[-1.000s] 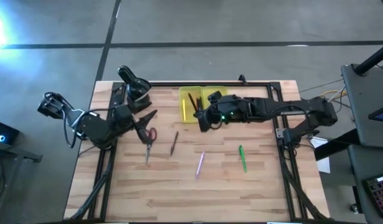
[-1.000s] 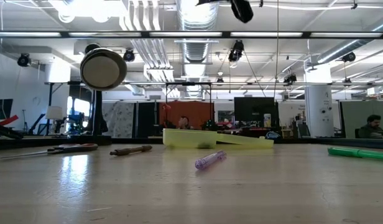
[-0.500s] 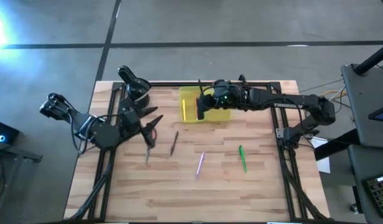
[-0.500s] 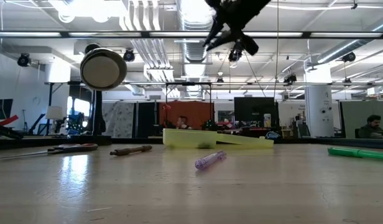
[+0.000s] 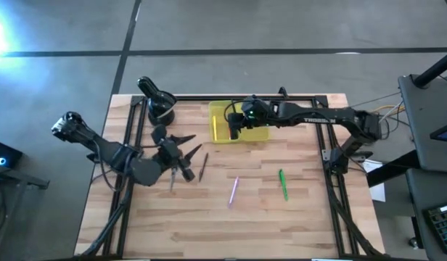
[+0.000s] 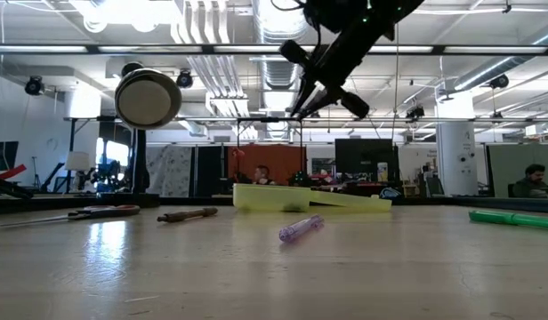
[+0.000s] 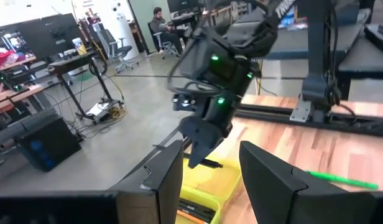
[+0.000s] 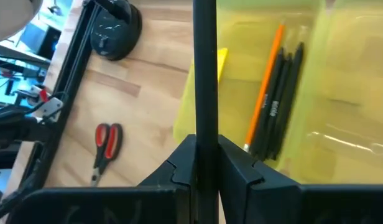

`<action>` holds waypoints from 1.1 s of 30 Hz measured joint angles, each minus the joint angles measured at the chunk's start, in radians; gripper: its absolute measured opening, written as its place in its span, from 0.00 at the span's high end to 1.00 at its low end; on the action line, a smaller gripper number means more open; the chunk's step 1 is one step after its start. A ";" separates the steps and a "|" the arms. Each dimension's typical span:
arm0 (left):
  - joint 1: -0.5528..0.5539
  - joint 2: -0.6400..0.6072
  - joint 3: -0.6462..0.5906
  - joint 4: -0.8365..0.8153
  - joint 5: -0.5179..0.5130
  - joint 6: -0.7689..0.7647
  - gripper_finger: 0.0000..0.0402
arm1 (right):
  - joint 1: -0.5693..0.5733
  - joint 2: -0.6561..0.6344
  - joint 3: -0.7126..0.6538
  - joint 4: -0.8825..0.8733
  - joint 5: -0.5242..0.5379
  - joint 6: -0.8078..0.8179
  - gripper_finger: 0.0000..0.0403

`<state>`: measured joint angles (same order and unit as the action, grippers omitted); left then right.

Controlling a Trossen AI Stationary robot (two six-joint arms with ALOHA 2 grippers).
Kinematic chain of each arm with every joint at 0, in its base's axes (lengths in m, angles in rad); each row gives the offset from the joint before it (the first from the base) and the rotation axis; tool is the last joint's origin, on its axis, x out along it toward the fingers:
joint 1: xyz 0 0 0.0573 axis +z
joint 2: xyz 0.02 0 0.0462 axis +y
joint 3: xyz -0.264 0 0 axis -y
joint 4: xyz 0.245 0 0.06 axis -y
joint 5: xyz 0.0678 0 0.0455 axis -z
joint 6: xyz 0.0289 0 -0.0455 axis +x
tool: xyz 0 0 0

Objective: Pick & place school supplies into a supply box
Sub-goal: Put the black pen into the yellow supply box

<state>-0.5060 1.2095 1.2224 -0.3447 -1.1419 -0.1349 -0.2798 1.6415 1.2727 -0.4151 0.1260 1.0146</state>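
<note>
The yellow supply box (image 5: 222, 116) (image 8: 341, 74) lies open at the table's far side, with an orange pencil (image 8: 263, 93) and black pens (image 8: 282, 99) lying in one half. My right gripper (image 5: 235, 127) (image 8: 205, 146) hangs above it, shut on a black pen (image 8: 205, 62). My left gripper (image 5: 186, 148) is open and high over the red-handled scissors (image 8: 106, 146), beside a brown pencil (image 5: 203, 167). A purple pen (image 5: 234, 191) and a green pen (image 5: 283, 184) lie flat on the table nearer me. My right gripper pinches the black pen's shaft (image 8: 205, 127) between its two fingers, and the pen runs on ahead past the fingertips. The gripper comes from above, slanting down (image 6: 326, 80). The pen is lifted clear, above the box's edge.
A black desk lamp (image 5: 160, 104) stands at the far left corner, left of the box. A black frame rail (image 5: 303, 98) runs along the table's far edge and sides. Bare wood lies along the near half (image 5: 231, 225).
My right gripper has lowered the black pen over the yellow box, and has come down into the low view. My left gripper has moved right and nearer, over the scissors. The pens on the table have stayed put.
</note>
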 joint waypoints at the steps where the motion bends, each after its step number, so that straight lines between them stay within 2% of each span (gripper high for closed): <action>1: 0.000 0.012 0.000 0.000 0.000 0.000 0.65 | 0.000 0.013 0.009 0.005 -0.002 -0.001 0.92; 4: 0.001 0.040 0.000 0.000 -0.023 -0.020 0.65 | 0.000 0.052 0.040 0.008 -0.010 -0.002 0.92; 9: 0.002 0.056 0.000 0.000 -0.213 -0.039 0.65 | -0.008 0.124 0.087 0.010 -0.073 0.029 0.92; 11: 0.003 0.059 0.000 0.000 -0.253 -0.039 0.65 | -0.012 0.149 0.103 0.010 -0.098 0.030 0.92; 17: 0.042 0.035 -0.016 -0.001 -0.230 -0.038 0.65 | -0.027 0.187 0.111 0.008 -0.111 0.074 0.92; 21: 0.104 -0.020 -0.077 0.002 -0.179 -0.038 0.65 | -0.042 0.184 0.109 0.007 -0.103 0.088 0.92; 27: 0.128 -0.068 -0.175 0.002 -0.177 -0.038 0.65 | -0.078 0.185 0.109 0.008 -0.085 0.112 0.92; 33: 0.146 -0.063 -0.238 0.004 -0.174 -0.037 0.65 | -0.113 0.222 0.107 0.000 -0.074 0.108 0.92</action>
<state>-0.3601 1.1460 0.9846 -0.3407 -1.3160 -0.1721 -0.3925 1.8634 1.3796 -0.4147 0.0521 1.1223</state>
